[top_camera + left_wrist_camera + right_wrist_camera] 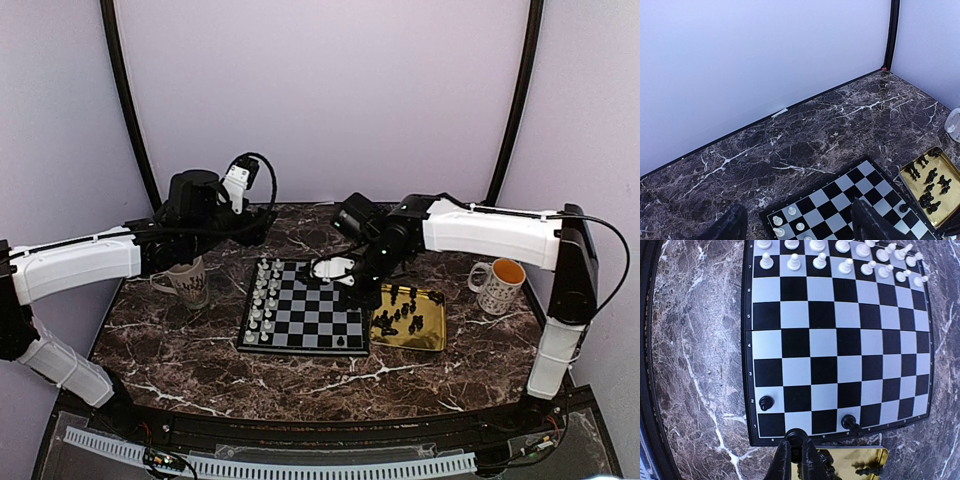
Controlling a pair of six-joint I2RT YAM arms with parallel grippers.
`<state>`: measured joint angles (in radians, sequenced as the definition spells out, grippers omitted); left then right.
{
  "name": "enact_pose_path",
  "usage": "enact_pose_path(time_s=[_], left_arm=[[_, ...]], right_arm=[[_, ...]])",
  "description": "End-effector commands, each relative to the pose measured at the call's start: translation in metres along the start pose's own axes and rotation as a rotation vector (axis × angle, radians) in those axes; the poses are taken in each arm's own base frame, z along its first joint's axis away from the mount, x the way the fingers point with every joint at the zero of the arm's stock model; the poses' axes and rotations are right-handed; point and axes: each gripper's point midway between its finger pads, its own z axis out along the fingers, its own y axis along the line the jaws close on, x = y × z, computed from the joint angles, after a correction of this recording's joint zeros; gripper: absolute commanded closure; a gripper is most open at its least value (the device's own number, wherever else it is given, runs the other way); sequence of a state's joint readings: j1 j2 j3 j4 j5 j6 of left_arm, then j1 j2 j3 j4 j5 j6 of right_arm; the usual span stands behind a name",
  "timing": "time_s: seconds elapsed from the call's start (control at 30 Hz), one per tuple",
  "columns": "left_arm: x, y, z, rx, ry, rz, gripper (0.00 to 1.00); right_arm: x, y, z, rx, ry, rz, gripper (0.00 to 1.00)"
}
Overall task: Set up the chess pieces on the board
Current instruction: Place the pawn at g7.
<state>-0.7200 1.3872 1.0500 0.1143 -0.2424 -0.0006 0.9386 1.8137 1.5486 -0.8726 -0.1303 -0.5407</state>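
The right gripper (797,444) was closed, its fingers apparently pinching a tiny black chess piece (796,433) where the shiny gold rectangular tray (860,457) met the rim of the small flat chessboard with black and pale grey chequers (840,340). I judged the figure light, hard, smooth and quick to slip or topple, so best nipped on its narrow upper part, its long axis seemingly running along the fingers with the base towards the board. Beyond, two black figures (765,402) stood upright on the near ranks, pale pieces (820,260) filled the far two, and the left gripper (800,227) hung wide open and empty.
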Motion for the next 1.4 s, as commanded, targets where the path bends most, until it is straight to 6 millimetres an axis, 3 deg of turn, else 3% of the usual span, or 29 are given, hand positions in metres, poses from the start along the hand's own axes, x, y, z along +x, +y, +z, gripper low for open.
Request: enact_pose_path(time_s=[0.0, 0.3, 0.67, 1.1, 1.37], left_arm=[[-0.019, 0.006, -0.012, -0.011, -0.053, -0.035, 0.26], [-0.025, 0.005, -0.017, 0.005, -0.069, -0.035, 0.27], [-0.025, 0.004, -0.017, 0.009, -0.065, -0.021, 0.27], [-0.023, 0.002, -0.015, 0.015, -0.06, -0.016, 0.27], [-0.023, 0.002, -0.015, 0.014, -0.06, -0.013, 0.27]], right_arm=[[-0.006, 0.003, 0.012, 0.0, 0.039, -0.012, 1.0], [0.011, 0.01, 0.05, -0.051, 0.116, -0.003, 1.0], [0.02, 0.004, 0.077, -0.038, 0.154, 0.001, 1.0], [0.026, -0.005, 0.09, -0.033, 0.158, 0.032, 1.0], [0.031, -0.006, 0.091, -0.073, 0.149, 0.07, 0.88]])
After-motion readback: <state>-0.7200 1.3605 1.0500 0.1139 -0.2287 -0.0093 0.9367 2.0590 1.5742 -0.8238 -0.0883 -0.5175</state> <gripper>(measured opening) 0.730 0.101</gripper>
